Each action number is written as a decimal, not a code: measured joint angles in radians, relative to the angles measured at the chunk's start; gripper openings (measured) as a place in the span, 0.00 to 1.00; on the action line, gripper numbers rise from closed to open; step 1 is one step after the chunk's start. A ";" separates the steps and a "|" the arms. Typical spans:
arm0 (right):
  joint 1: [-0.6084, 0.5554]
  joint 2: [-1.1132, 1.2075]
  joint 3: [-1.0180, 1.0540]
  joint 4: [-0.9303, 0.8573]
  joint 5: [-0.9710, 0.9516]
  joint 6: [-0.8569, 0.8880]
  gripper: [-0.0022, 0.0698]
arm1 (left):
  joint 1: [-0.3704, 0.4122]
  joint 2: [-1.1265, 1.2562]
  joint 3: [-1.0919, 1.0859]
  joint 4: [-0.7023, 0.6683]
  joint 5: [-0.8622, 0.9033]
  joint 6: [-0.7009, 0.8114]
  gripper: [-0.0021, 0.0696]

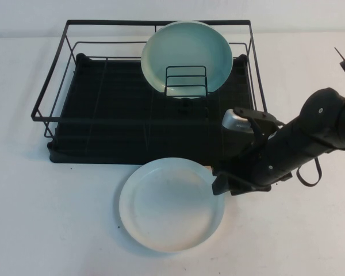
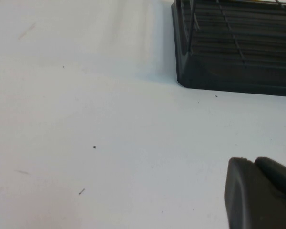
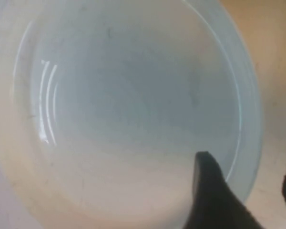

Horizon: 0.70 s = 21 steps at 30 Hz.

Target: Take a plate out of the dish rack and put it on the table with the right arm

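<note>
I've got the white plate (image 1: 171, 205) flat on the worktop (image 1: 46, 218), just before the dish rack (image 1: 144, 86); right gripper (image 1: 220, 181) is open at its rim. Left gripper (image 2: 257, 195): shut, empty.

The round white plate with a low raised rim (image 1: 171, 205) is showing a cream, faintly bluish sheen near the counter's front edge. The flat white counter (image 1: 57, 218) is carrying a few tiny dark specks. The black wire-frame dish rack with a black ribbed tray base (image 1: 103, 109) is holding a pale teal-green round plate (image 1: 187, 54). The black right gripper (image 1: 219, 183) is sitting below a grey-silver cylinder (image 1: 237, 121). The left gripper (image 2: 260, 195) is showing black.
</note>
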 joint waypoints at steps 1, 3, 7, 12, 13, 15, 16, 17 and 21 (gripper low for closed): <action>0.000 -0.009 0.000 -0.002 0.000 0.000 0.43 | 0.000 0.000 0.000 0.000 0.000 0.000 0.02; 0.000 -0.045 0.000 -0.016 0.008 0.000 0.38 | 0.000 0.000 0.000 0.000 0.000 0.000 0.02; 0.000 -0.164 0.000 -0.081 0.063 0.000 0.17 | 0.000 0.000 0.000 0.000 0.000 0.000 0.02; 0.000 -0.357 0.002 -0.181 0.158 0.016 0.03 | 0.000 0.000 0.000 0.000 0.000 0.000 0.02; 0.000 -0.400 0.009 -0.199 0.173 0.024 0.02 | 0.000 0.000 0.000 0.000 0.000 0.000 0.02; 0.000 -0.480 0.029 -0.230 0.195 0.038 0.01 | 0.000 0.000 0.000 0.000 0.000 0.000 0.02; 0.000 -0.526 0.045 -0.245 0.204 0.042 0.01 | 0.000 0.000 0.000 0.000 0.000 0.000 0.02; 0.000 -0.574 0.060 -0.258 0.212 0.044 0.01 | 0.000 0.000 0.000 0.000 0.000 0.000 0.02; 0.000 -0.762 0.155 -0.316 0.213 0.046 0.01 | 0.000 0.000 0.000 0.000 0.000 0.000 0.02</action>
